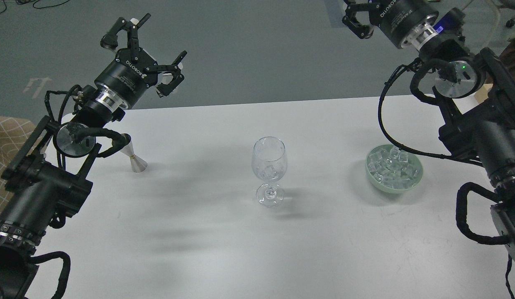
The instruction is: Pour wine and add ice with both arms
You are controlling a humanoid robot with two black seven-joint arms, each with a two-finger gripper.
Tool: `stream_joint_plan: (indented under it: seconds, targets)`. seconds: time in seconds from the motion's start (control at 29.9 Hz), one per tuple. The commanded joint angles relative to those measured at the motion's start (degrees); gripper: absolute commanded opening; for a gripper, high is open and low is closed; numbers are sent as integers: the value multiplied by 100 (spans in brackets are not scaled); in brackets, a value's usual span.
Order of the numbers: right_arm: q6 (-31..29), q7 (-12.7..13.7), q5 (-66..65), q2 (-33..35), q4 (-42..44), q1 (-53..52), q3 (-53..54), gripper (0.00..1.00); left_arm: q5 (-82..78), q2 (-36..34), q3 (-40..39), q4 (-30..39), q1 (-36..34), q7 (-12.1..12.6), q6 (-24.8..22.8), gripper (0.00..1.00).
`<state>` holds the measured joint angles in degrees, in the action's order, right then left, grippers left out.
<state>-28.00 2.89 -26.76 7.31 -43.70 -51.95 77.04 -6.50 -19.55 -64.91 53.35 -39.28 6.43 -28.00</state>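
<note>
A clear wine glass (269,166) stands upright at the table's middle with an ice cube (267,169) in its bowl. More ice (393,166) fills a pale green bowl (372,176) to its right. My left gripper (137,64) is open and empty, raised above the table's far left corner, well away from the glass. My right gripper (357,20) is at the top edge, high above and behind the green bowl. It is partly cut off, so its fingers cannot be told apart. No wine bottle is in view.
A small silver hourglass-shaped jigger (135,160) stands on the white table (240,249) at the left, partly behind my left arm. My right arm's cable loops hang over the green bowl's far side. A tan checked surface (8,133) lies off the table's left edge.
</note>
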Motion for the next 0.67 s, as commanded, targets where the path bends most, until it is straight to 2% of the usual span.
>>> stream_joint_plan:
  seconds: [0.0, 0.2, 0.64]
  targets:
    - [0, 36, 83, -1, -77, 132, -13, 97, 0, 3, 4, -9, -1, -1, 0, 98]
    - [0, 167, 83, -36, -86, 246, -119, 97, 0, 12, 4, -9, 8, -1, 0, 98]
    - [0, 106, 83, -248, -139, 291, -84, 100, 0, 3, 13, -9, 26, -1, 0, 98]
